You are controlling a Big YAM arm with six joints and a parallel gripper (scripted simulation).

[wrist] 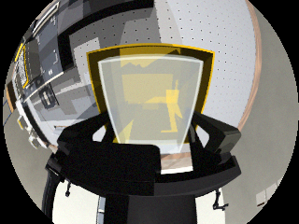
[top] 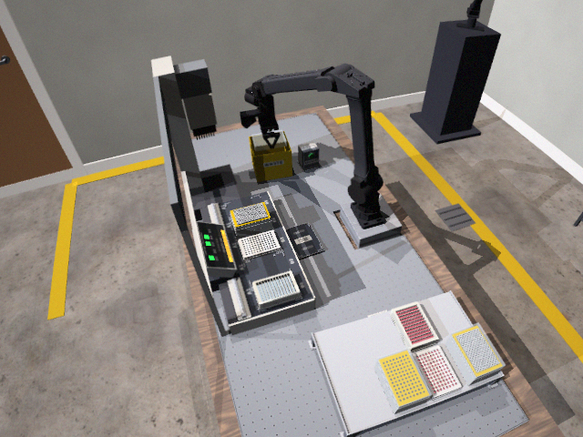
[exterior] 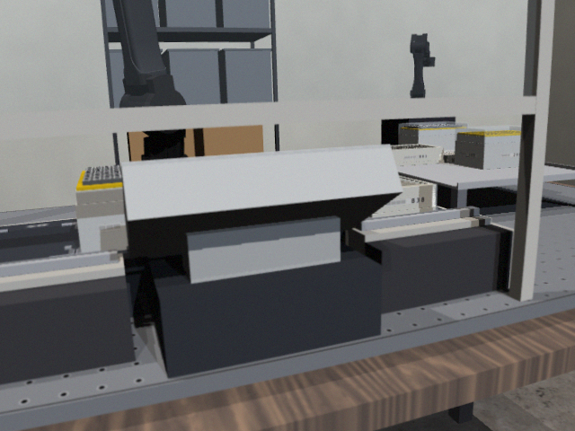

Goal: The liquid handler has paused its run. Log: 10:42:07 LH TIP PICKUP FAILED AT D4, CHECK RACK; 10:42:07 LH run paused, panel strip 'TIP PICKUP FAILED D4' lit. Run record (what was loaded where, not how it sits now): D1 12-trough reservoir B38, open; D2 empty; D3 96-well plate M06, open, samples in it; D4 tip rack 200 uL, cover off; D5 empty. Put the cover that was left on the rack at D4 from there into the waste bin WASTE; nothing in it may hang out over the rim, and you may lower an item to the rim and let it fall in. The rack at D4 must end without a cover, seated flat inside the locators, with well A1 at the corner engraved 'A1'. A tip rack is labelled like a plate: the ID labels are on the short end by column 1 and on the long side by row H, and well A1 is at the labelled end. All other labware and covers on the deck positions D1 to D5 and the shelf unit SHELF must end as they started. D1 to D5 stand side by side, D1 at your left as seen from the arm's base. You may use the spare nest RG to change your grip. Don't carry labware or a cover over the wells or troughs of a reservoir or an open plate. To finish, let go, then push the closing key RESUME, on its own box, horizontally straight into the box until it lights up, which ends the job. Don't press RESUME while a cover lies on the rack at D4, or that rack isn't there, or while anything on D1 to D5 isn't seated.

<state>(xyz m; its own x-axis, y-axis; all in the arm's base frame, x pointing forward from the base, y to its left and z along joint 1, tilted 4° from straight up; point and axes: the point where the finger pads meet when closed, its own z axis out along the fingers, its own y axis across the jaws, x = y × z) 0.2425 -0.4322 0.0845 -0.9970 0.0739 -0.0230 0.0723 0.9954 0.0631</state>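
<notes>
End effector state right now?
End effector: shut on the clear cover, over the WASTE bin.

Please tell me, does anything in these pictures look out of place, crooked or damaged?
Nothing stands out. The end effector holds the clear cover level, directly above the yellow bin. The racks and plates on the deck and shelf sit square.

High overhead, low side, wrist-down.

cover point(wrist: 149, 96): clear, flat, clamped in end effector point(wrist: 152, 144) | at rim of yellow waste bin point(top: 271, 162)
</notes>
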